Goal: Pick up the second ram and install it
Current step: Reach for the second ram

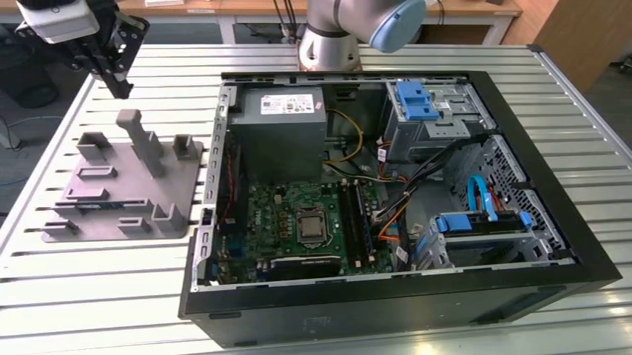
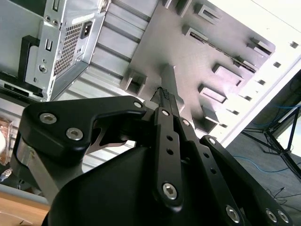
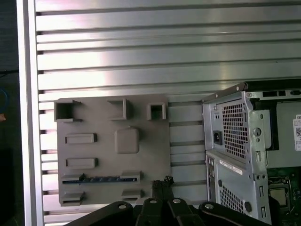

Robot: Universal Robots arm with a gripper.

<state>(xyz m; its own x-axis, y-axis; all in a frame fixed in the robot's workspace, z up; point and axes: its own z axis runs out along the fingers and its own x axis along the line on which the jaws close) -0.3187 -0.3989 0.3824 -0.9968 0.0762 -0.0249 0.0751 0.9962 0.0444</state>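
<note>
1. Over on the grey tray (image 3: 151, 141), the second ram (image 3: 101, 179) sits on edge in its slot, blue and untouched.
2. Gripper (image 1: 121, 90) hangs above the table near the tray, well clear of the stick, fingers together on nothing.
3. Pick-up step, I'd say, not yet begun: it calls for parted fingers squared over that thin edge.
4. Motherboard (image 1: 296, 222) lies inside the open computer case (image 1: 553, 200).

My jaws black, joint cap (image 1: 395, 22) pale blue. Desk (image 1: 99, 296) silver, ribbed in long slats. Tray (image 1: 188, 177) plain grey, all one tone. Second ram (image 3: 101, 179) blue. Computer case (image 1: 395, 310) black outside, bare grey metal inside. Motherboard (image 1: 277, 214) green. Drive clips (image 1: 413, 100) bright blue. Wire (image 1: 360, 139) yellow.
</note>
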